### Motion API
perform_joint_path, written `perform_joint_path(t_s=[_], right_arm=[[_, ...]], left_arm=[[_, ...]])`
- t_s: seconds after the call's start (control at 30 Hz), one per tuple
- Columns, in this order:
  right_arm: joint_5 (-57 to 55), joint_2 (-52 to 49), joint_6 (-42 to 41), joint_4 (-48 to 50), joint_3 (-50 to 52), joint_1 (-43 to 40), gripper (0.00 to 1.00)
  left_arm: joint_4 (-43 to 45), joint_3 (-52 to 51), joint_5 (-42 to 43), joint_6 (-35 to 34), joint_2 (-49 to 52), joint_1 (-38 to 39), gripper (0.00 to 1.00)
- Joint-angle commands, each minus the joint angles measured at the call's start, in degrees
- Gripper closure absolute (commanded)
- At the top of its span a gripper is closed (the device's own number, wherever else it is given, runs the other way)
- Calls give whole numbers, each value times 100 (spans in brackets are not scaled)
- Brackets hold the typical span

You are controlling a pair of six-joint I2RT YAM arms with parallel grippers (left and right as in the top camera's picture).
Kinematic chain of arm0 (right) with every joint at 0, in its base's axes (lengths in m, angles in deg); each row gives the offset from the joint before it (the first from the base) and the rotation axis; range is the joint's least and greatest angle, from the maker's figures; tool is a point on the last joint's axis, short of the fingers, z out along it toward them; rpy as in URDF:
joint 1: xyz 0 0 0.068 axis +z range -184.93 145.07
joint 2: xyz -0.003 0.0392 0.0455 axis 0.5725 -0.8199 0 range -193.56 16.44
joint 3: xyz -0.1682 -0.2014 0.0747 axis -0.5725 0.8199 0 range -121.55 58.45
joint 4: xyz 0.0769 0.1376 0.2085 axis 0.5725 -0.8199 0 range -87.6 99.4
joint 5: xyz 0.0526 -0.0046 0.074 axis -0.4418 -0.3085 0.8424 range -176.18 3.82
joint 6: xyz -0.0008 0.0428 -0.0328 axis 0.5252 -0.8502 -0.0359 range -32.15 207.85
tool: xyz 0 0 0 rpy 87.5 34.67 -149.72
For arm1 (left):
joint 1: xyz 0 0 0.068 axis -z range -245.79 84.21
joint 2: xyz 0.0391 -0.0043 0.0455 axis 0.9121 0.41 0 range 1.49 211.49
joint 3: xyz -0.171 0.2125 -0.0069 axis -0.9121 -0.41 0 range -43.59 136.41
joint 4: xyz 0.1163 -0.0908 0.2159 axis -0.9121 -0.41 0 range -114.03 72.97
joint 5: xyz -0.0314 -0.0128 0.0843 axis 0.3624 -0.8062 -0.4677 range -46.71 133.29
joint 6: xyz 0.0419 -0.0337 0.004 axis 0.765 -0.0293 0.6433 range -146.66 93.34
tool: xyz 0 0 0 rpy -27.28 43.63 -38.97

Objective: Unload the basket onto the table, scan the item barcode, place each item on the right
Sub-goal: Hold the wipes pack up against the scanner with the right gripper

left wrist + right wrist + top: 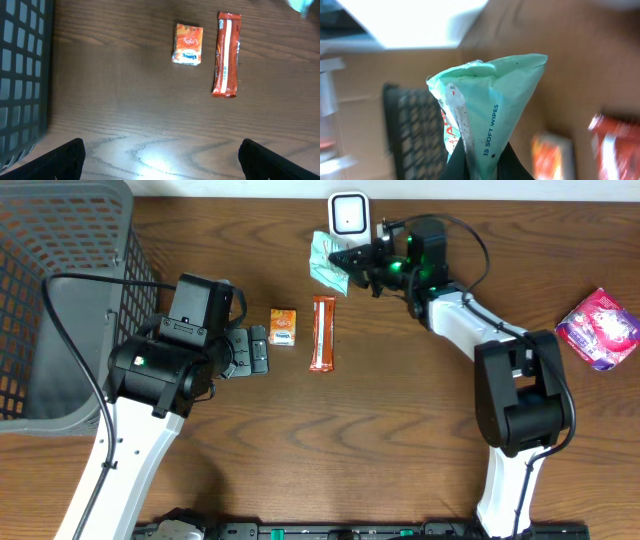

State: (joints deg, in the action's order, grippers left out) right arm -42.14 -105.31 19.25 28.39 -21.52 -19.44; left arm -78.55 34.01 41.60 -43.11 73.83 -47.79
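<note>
My right gripper [350,262] is shut on a mint-green pack of soft wipes [326,262], held off the table just below the white barcode scanner [347,213] at the back edge. In the right wrist view the wipes pack [485,115] fills the middle, pinched at its lower end between my dark fingers [517,167], with the scanner's white body [415,20] blurred above. My left gripper [258,350] is held open well above the table, its two fingertips [60,160] wide apart over bare wood. An orange tissue pack [188,44] and a red snack bar [227,54] lie ahead of it.
A grey mesh basket [60,290] stands at the far left. A pink and purple packet [598,328] lies at the right edge. The orange tissue pack [283,326] and red snack bar [322,333] lie side by side mid-table.
</note>
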Motion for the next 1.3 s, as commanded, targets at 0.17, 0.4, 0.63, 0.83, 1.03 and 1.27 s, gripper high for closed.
perform_joint_path(t_s=[0.17, 0.4, 0.63, 0.83, 1.03, 1.27], right_arm=[[-3187, 181, 1167, 726, -24, 170, 99], [-4433, 160, 1187, 1082, -96, 264, 99], [-4411, -286, 1187, 994, -684, 262, 99], [-4240, -809, 1196, 621, -1447, 254, 99], [-4172, -1010, 1259, 195, -1681, 251, 99], [-4061, -1016, 1384, 107, -1681, 240, 99]], left_arm=[[-13, 13, -50, 33, 26, -31, 2], [-13, 13, -50, 31, 26, -31, 2], [-13, 13, -50, 33, 26, -31, 2], [-13, 13, -50, 33, 26, -31, 2], [-13, 13, -50, 33, 26, -31, 2], [-13, 13, -50, 33, 26, -31, 2]])
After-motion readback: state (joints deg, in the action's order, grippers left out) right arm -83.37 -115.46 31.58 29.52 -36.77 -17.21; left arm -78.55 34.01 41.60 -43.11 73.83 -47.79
